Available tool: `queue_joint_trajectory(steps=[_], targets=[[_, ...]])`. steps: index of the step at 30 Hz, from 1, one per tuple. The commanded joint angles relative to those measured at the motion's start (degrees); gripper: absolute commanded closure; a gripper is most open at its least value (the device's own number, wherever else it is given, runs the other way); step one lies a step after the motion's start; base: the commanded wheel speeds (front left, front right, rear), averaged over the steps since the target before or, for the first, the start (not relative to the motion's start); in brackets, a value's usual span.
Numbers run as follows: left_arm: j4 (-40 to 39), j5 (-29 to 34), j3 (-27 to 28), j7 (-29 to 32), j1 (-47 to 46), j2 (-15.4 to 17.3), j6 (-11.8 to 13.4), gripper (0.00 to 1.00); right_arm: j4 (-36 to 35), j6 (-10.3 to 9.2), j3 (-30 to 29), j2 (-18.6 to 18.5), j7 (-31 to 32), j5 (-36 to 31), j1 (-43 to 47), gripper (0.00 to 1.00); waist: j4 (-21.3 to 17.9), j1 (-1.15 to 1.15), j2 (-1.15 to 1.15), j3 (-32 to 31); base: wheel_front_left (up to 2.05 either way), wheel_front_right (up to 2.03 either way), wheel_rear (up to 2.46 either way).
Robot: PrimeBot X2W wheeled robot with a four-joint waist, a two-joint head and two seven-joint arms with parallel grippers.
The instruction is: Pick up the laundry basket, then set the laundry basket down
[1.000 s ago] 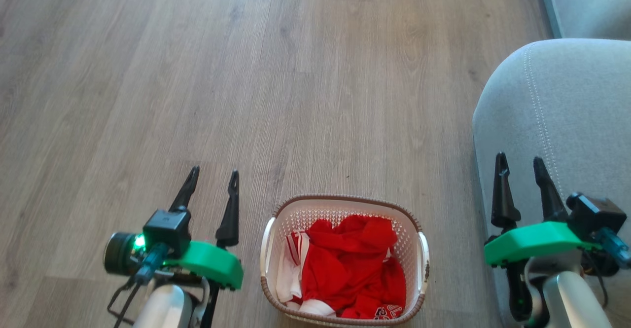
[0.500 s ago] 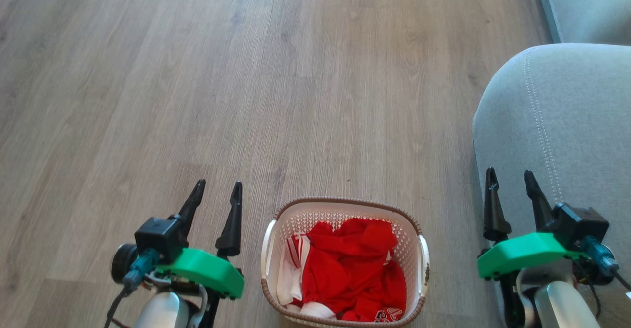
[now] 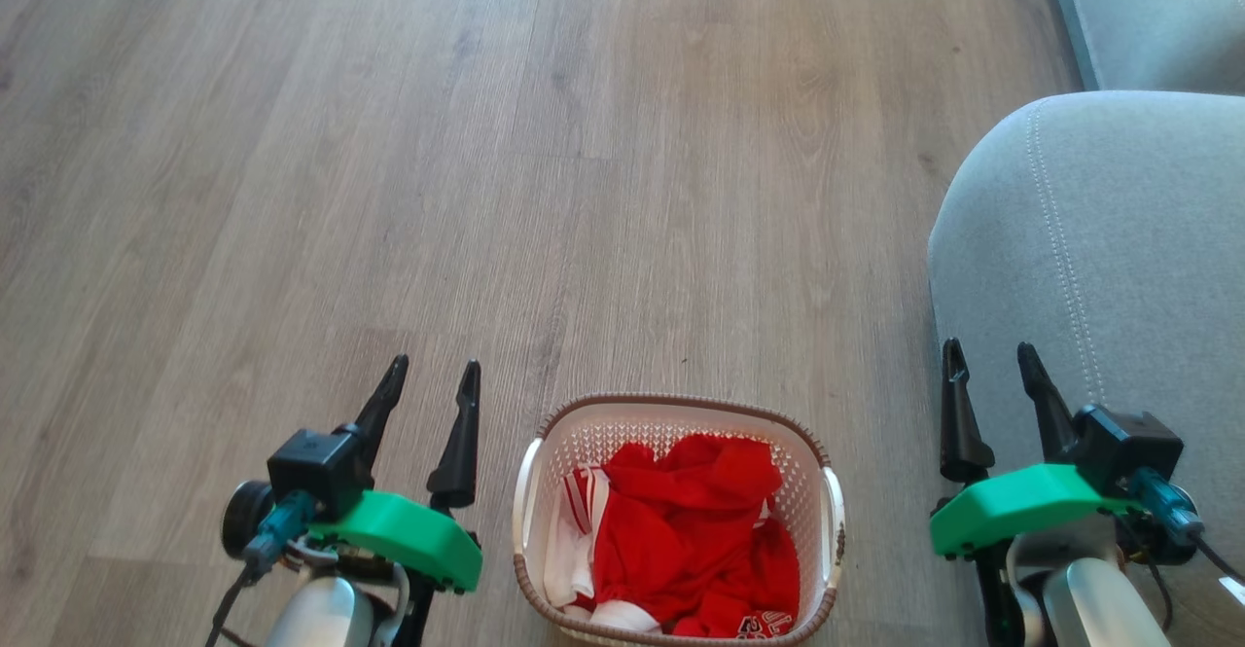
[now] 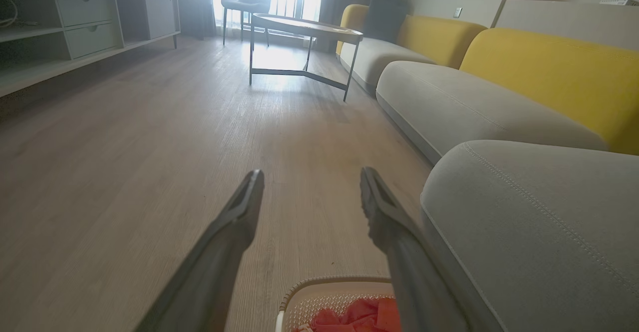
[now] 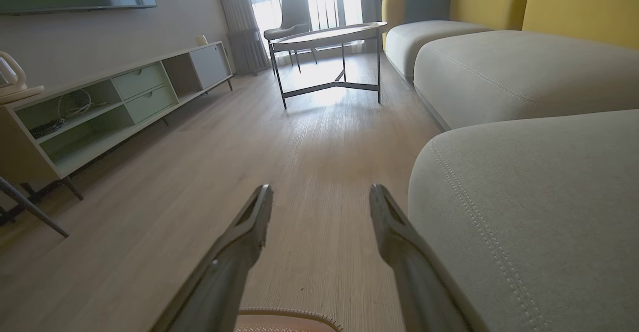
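The laundry basket (image 3: 815, 491), white perforated plastic with a brown woven-look rim and red and white clothes inside, stands on the wood floor at the bottom centre of the head view. Its far rim also peeks into the left wrist view (image 4: 332, 284) and the right wrist view (image 5: 289, 314). My left gripper (image 3: 434, 377) hangs open to the basket's left, apart from it. My right gripper (image 3: 989, 360) hangs open to the basket's right, over the sofa's edge. Both grippers are empty, as the left wrist view (image 4: 309, 177) and right wrist view (image 5: 319, 192) confirm.
A grey sofa cushion (image 3: 1099, 248) rises close on the right, with more grey and yellow sofa (image 4: 499, 72) beyond. Farther off stand a round coffee table (image 5: 329, 35), a chair (image 5: 289, 12) and a low TV cabinet (image 5: 115, 107) along the left wall.
Both grippers have sunk lower in the head view and the right one has drifted left toward the basket. The whole picture has shifted slightly, so the camera moved too. Both stay open.
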Motion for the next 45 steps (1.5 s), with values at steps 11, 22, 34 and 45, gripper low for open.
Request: queue_joint_trajectory(steps=[11, 22, 34, 45], targets=[[-1.04, -0.11, 1.63, -0.37, -1.86, -0.11, -0.48, 0.0, -1.26, 0.39, 1.81, -0.3, -0.68, 0.25, -1.49, 0.0, 0.02, 0.0, 0.0, -0.17, 0.0, 0.0, 0.0], [0.13, -0.25, 1.31, -0.37, -2.25, -0.11, -0.67, 0.0, -1.19, 0.39, 2.06, -0.3, -0.68, 0.47, -1.75, 0.0, -0.26, 0.0, 0.0, -0.2, 0.0, 0.0, 0.0], [5.66, -1.18, -0.11, 0.13, 1.98, 0.04, -0.5, 1.0, 4.45, 0.0, 0.69, 0.25, 0.27, 0.85, 1.37, 1.0, -0.43, 0.0, 0.0, 0.05, 0.0, 0.0, 0.0], [5.22, -8.43, 1.19, 1.56, 1.58, 0.46, -0.56, 1.0, 4.36, 0.04, 0.03, -0.04, 1.86, 7.73, 0.95, 1.0, -1.15, 0.0, 0.0, 0.08, 0.0, 0.0, 0.0]])
